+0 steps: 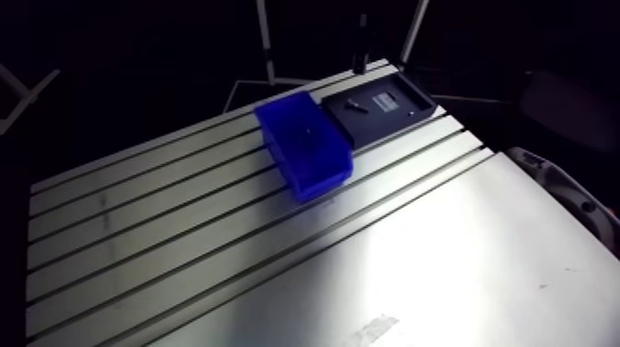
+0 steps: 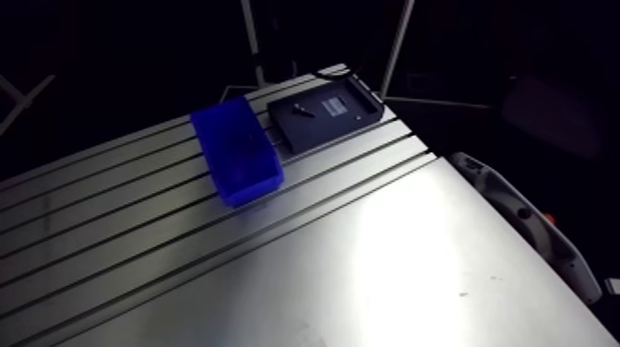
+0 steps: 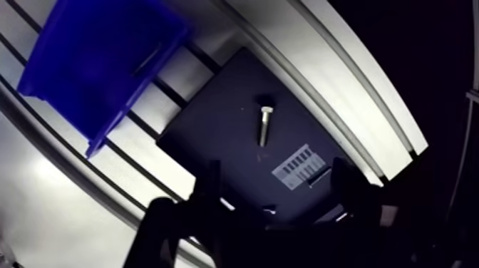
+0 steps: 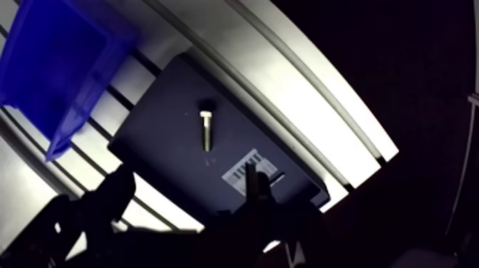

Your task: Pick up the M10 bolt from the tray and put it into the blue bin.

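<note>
A silver M10 bolt [image 3: 265, 125] lies flat in the middle of the black tray [image 3: 207, 135], its head pointing away from the gripper. My gripper [image 3: 278, 189] hovers above the tray's near part, open, with nothing between its fingers [image 3: 212, 187]. The bolt is ahead of the fingertips and between their lines. The blue bin [image 3: 93, 57] stands right beside the tray, off to the side of the left finger. In the arm view the bin [image 1: 304, 148] and tray [image 1: 378, 106] sit at the table's far corner, with the gripper [image 1: 360, 46] dark above them.
A white label [image 3: 299, 165] is stuck on the tray floor near the right finger. A small dark piece [image 3: 146, 60] lies inside the bin. The slotted table [image 1: 184, 231] stretches wide toward the camera. Its far edge runs just behind the tray.
</note>
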